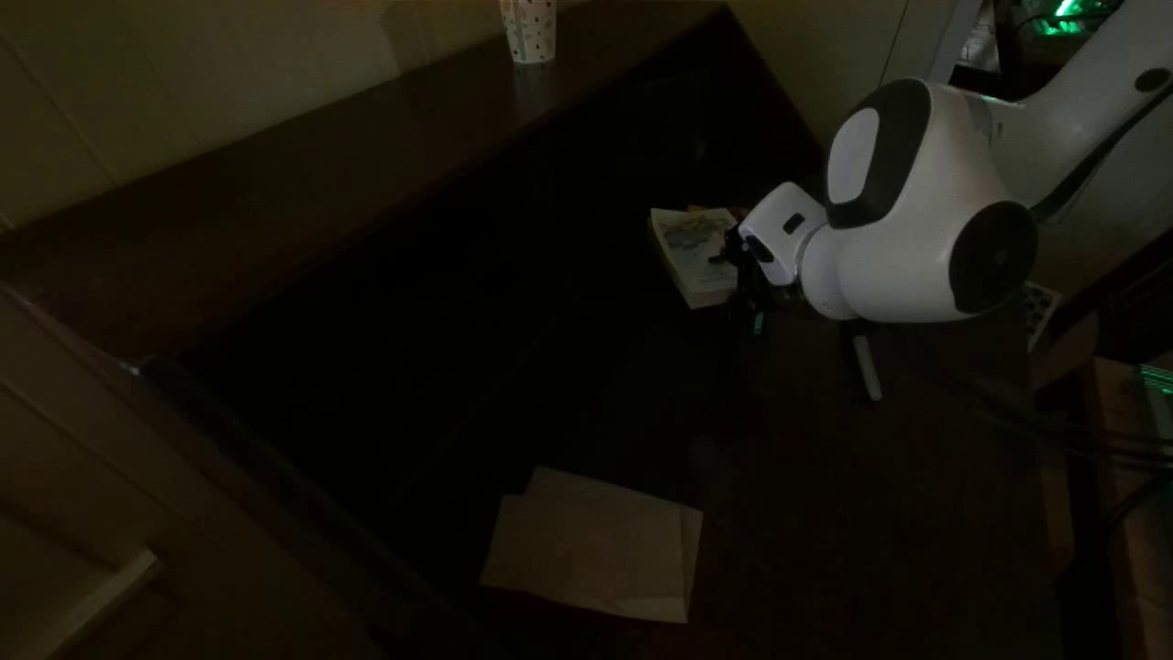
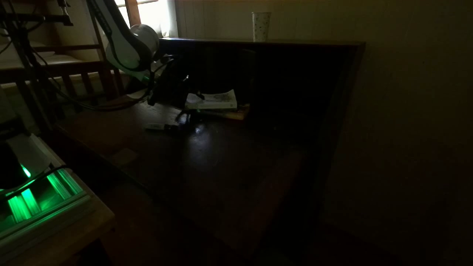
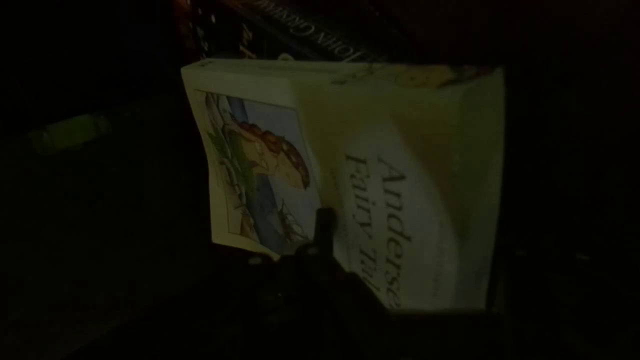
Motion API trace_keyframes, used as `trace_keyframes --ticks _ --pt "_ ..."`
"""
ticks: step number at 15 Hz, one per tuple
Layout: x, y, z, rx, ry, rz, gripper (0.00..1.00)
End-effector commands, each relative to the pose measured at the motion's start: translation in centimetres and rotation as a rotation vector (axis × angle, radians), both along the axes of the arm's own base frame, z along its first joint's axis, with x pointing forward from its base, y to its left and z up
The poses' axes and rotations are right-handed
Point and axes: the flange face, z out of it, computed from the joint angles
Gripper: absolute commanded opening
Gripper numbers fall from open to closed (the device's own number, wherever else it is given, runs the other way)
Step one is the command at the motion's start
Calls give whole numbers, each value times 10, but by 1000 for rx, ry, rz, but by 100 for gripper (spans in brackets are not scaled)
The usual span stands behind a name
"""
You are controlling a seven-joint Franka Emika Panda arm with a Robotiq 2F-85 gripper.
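The book point(image 3: 360, 175) lies right at the fingers point(image 3: 326, 225), one of them over its front, with most of it reaching beyond that fingertip. The second finger is too dark to make out, so I cannot tell whether they grip the book. Beyond them a darker book point(image 3: 320, 32) shows; a marker point(image 2: 157, 126) lies near the fingers, papers point(image 1: 586, 550) well apart.

Fairy-tale book point(image 3: 415, 140): off-white cover shades into dull yellow, dark lettering, picture panel in blue, green and reddish brown. John Grisham book point(image 3: 305, 30): black, pale lettering. Gripper fingers point(image 3: 326, 227): black. Arm point(image 1: 893, 270): white, dark grey trim. Marker point(image 2: 156, 126): pale barrel, dark end. Cup point(image 1: 530, 35): white, scattered dark dots. Sheets point(image 1: 586, 550): tan. Desk point(image 1: 825, 513): dark brown. Wall point(image 1: 275, 64): dull cream. Side bench point(image 2: 98, 218): tan wood, green-lit stripes.
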Motion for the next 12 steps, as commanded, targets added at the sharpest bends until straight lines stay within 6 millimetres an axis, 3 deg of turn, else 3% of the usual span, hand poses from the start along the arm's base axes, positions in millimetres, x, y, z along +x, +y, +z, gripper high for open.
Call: trace_keyframes --ticks 1,3,6,12 --pt "3 0 -13 36 73 -52 26" --pt "7 1 -9 37 75 -70 13" --pt "10 4 -6 73 77 -82 7" --pt "4 21 11 109 -10 -40 8"
